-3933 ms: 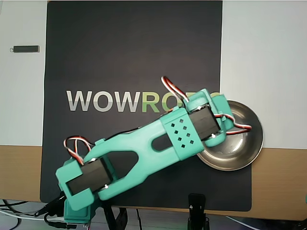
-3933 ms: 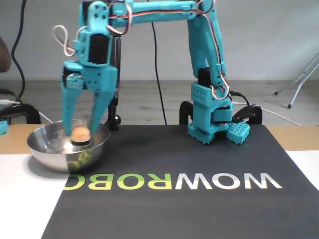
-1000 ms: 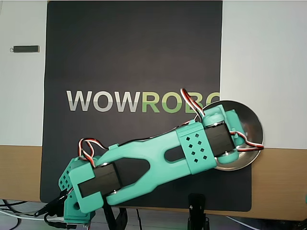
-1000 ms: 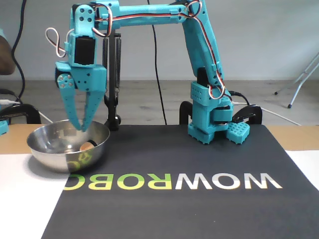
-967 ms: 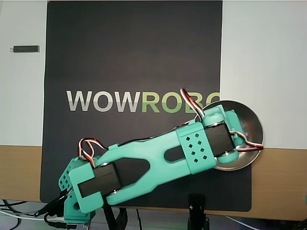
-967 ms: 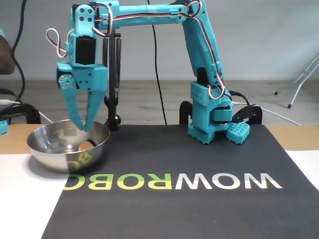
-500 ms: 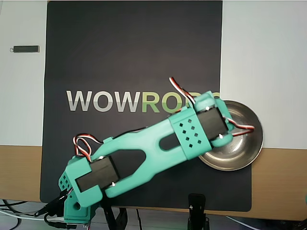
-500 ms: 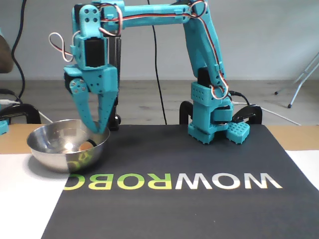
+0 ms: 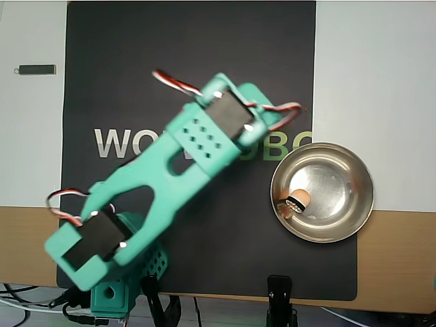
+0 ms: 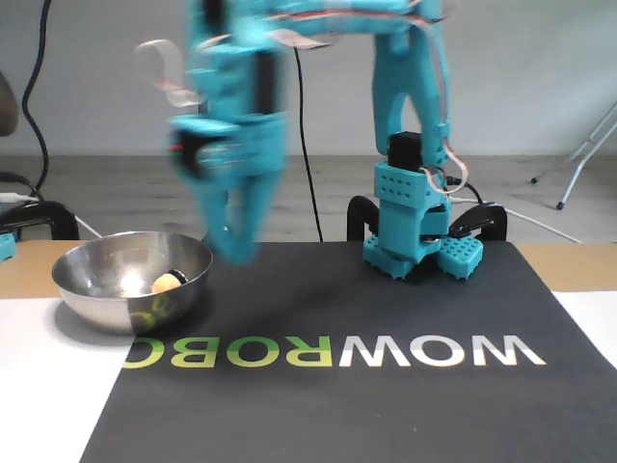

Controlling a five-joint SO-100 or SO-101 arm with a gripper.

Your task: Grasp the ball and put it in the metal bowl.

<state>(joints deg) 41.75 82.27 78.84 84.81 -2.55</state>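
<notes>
small peach-orange ball (image 9: 298, 199) resting inside the round shiny steel bowl (image 9: 354, 178), toward the bowl's left side in the overhead view and low against the right inner wall in the fixed view (image 10: 166, 283). bowl (image 10: 92, 275) sitting at the edge of the black mat with white and green lettering (image 9: 191, 61), partly on the mat and partly on the white sheet and wooden tabletop (image 9: 398, 259).

teal 3d-printed arm (image 9: 167, 167) stretched diagonally over the mat in the overhead view, wrist end above the lettering, well clear of the bowl. in the fixed view, arm's forward section heavily blurred, gripper (image 10: 234, 249) hanging point-down just right of the bowl's rim, above the mat's far edge. fingers (image 10: 224, 224) smeared into one teal shape (cannot tell whether spread or closed), nothing seen between them. hidden under the arm's body in the overhead view.

teal base (image 10: 413, 236) standing at the mat's far edge in the fixed view, red, white and black servo wires (image 9: 276, 116) looping off the wrist. small dark stick-shaped object (image 9: 36, 69) lying on the white sheet at upper left in the overhead view, well apart from everything else.
</notes>
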